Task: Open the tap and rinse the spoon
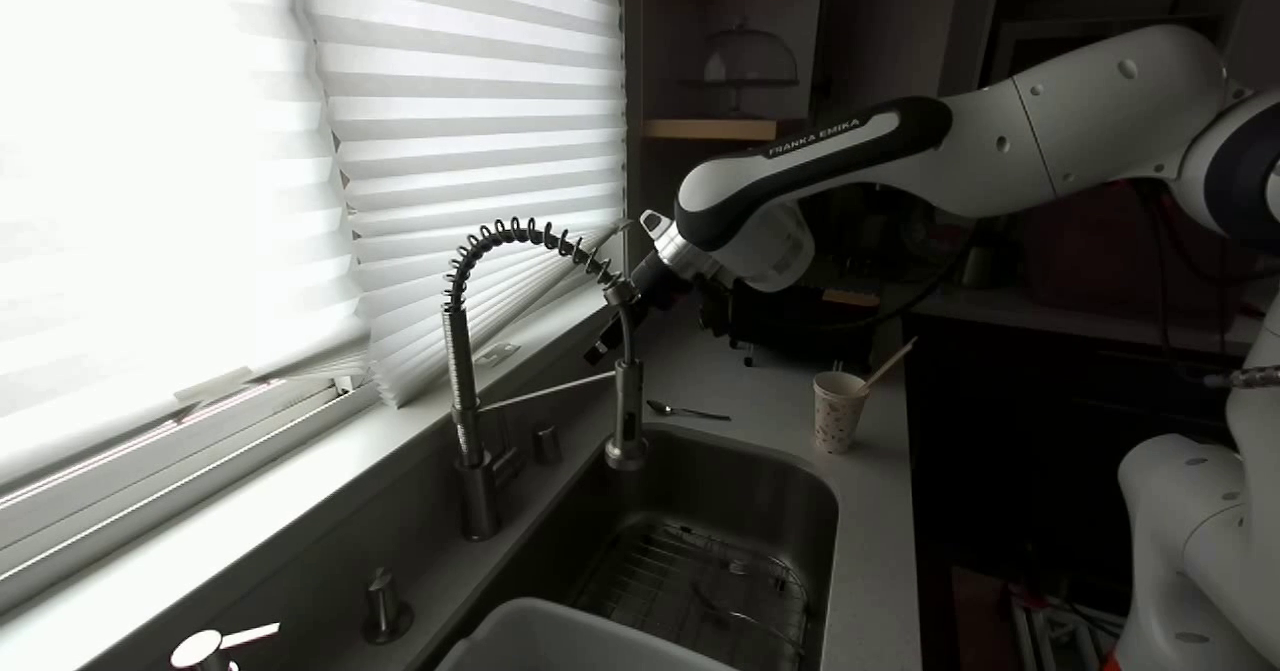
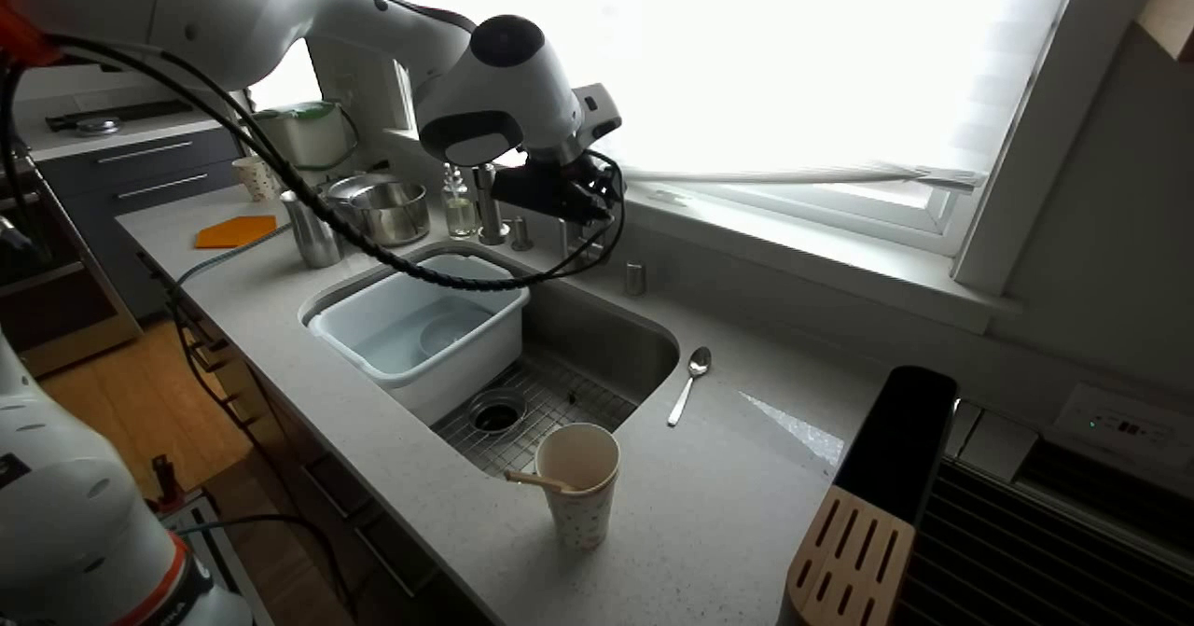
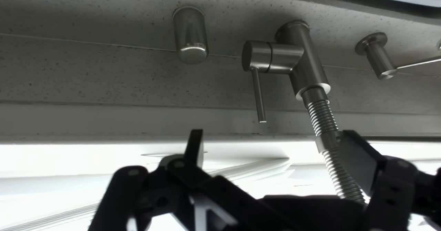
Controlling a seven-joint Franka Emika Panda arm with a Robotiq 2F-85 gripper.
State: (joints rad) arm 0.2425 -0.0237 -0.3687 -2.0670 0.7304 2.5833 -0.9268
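The tap (image 1: 458, 351) stands upright behind the sink, with its sprung neck arched and its sprayer head hanging over the basin. In the wrist view, the tap's body (image 3: 306, 65) carries a thin side lever (image 3: 258, 95). My gripper (image 3: 272, 146) is open and empty, its fingers pointing toward the tap. The coiled neck passes behind its right finger; I cannot tell if they touch. In an exterior view my gripper (image 1: 600, 346) is behind the sprayer head. The silvery spoon (image 2: 690, 385) lies on the counter beside the sink; it also shows in an exterior view (image 1: 690, 412).
A patterned paper cup (image 2: 580, 505) with a wooden stick stands near the counter edge. A white tub (image 2: 466, 355) sits in part of the sink (image 2: 606, 332). A metal cylinder (image 3: 190, 34) stands beside the tap. Blinds (image 1: 470, 101) hang close behind the tap.
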